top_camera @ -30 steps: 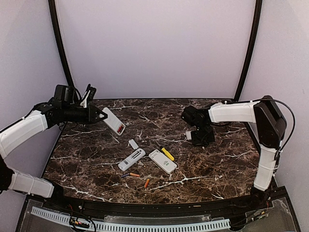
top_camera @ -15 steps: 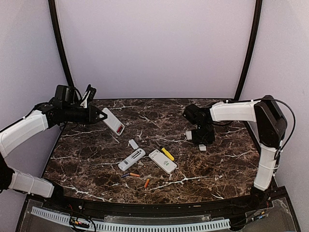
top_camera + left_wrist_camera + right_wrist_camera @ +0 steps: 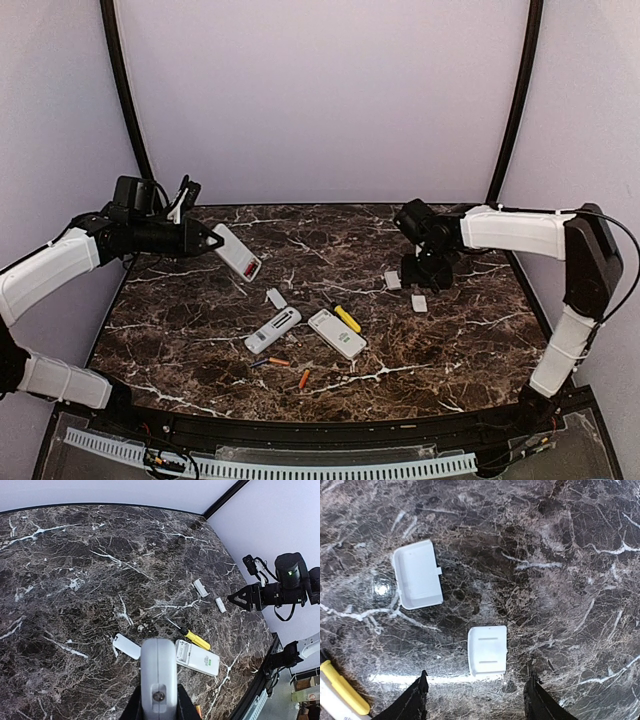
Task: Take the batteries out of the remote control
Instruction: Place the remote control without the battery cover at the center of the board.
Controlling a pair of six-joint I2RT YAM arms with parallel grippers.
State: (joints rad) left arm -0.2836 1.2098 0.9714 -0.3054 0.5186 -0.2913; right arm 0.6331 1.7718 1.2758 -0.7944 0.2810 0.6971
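Observation:
My left gripper [image 3: 212, 241] is shut on one end of a white remote control [image 3: 237, 252], held above the table's back left. A red patch shows near the remote's far end. In the left wrist view the remote [image 3: 159, 675] sits between the fingers [image 3: 184, 706]. Loose batteries lie at the front middle: an orange one [image 3: 304, 378] and an orange one with a bluish one [image 3: 272, 362]. My right gripper [image 3: 424, 272] hangs open over a small white cover [image 3: 488, 651] on the table, touching nothing.
Two more white remotes [image 3: 273, 330] [image 3: 337, 334] lie mid-table beside a yellow-handled screwdriver [image 3: 346, 318]. A loose cover [image 3: 275, 298] lies behind them. A second cover [image 3: 417, 580] rests by the right gripper. Black posts rise at both back corners.
My right gripper has opened over the small white cover, which still lies on the table. The right arm has lifted a little. The left arm has not moved.

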